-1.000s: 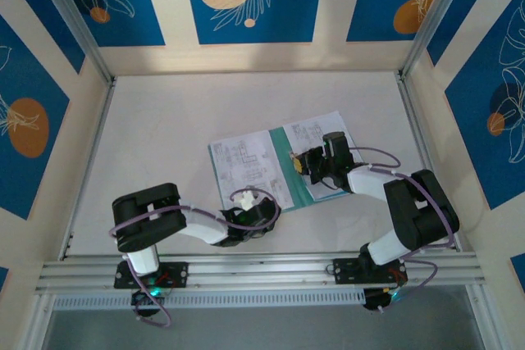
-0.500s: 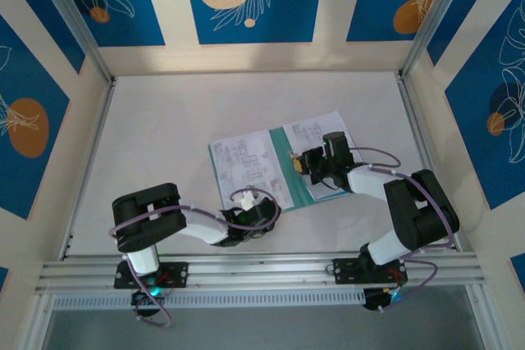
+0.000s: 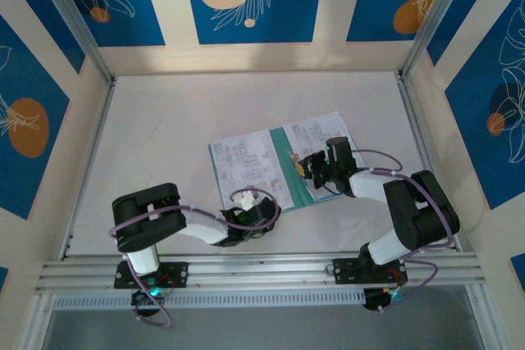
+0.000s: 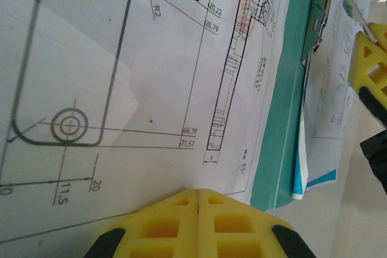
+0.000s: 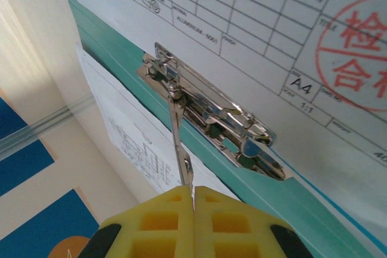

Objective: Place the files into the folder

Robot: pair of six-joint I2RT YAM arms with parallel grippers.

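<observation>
The white flat paper sheets (image 4: pixel 151 89) carry black line drawings and a red round ink stamp (image 5: pixel 357 37) — the thin matte folder (image 4: pixel 284 119) is teal-green, its metal spring clip (image 5: pixel 211 119) shiny silver.

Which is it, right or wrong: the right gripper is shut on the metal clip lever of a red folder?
Wrong in one respect: the folder is teal-green, not red, as the right wrist view shows. The right gripper is indeed shut on the metal clip lever.
</observation>
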